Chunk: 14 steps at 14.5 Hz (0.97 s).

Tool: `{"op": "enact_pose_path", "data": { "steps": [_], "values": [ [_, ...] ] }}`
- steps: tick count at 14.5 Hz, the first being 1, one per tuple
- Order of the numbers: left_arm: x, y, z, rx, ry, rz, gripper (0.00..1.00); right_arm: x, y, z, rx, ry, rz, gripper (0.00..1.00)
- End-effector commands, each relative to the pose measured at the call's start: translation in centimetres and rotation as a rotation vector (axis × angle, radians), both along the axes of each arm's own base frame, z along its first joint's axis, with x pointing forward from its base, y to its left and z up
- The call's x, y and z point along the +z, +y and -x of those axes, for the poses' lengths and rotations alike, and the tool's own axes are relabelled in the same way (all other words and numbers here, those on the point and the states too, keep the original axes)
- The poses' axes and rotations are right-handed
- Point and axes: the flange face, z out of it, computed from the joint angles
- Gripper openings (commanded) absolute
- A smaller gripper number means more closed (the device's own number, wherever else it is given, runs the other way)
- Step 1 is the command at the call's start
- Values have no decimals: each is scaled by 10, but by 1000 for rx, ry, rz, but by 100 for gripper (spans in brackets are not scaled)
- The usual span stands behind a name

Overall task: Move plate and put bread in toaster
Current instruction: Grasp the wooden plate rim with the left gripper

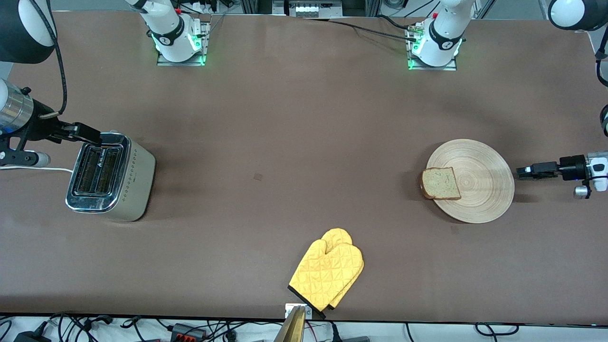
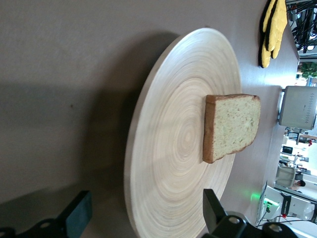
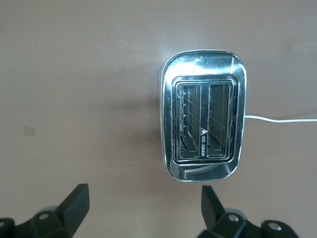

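Note:
The light-wood plate lies toward the left arm's end of the table. The bread lies flat on the plate's edge that faces the toaster. My left gripper is open and low beside the plate's rim, on the side away from the bread. In the left wrist view its fingers stand wide apart with the plate rim between them and the bread farther on. The silver toaster stands toward the right arm's end with empty slots. My right gripper is open above the toaster.
A yellow oven mitt lies near the table's edge closest to the front camera, midway along. The toaster's white cord runs off toward the right arm's end of the table. The mitt and toaster also show in the left wrist view.

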Motion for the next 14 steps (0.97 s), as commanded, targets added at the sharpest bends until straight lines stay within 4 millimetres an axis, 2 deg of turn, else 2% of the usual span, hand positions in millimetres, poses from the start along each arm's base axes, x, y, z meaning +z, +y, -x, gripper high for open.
{"op": "enact_pose_path", "data": {
  "steps": [1,4,6,8,10,14],
  "values": [
    [-16,-4,-5,15,-17,63,81,5,0,6,-6,0,-13,100],
    [-24,-8,-4,6,-14,77,59,5,0,6,-6,0,-13,100],
    [-30,-11,-4,-27,-50,85,48,5,0,6,-6,0,-13,100],
    [-33,-14,-5,-36,-76,96,46,5,0,6,-6,0,-13,100],
    [-35,-14,-4,-36,-77,98,37,5,0,6,-6,0,-13,100],
    [-46,-18,-2,-47,-80,111,26,5,0,6,-6,-1,-12,100]
  ]
}}
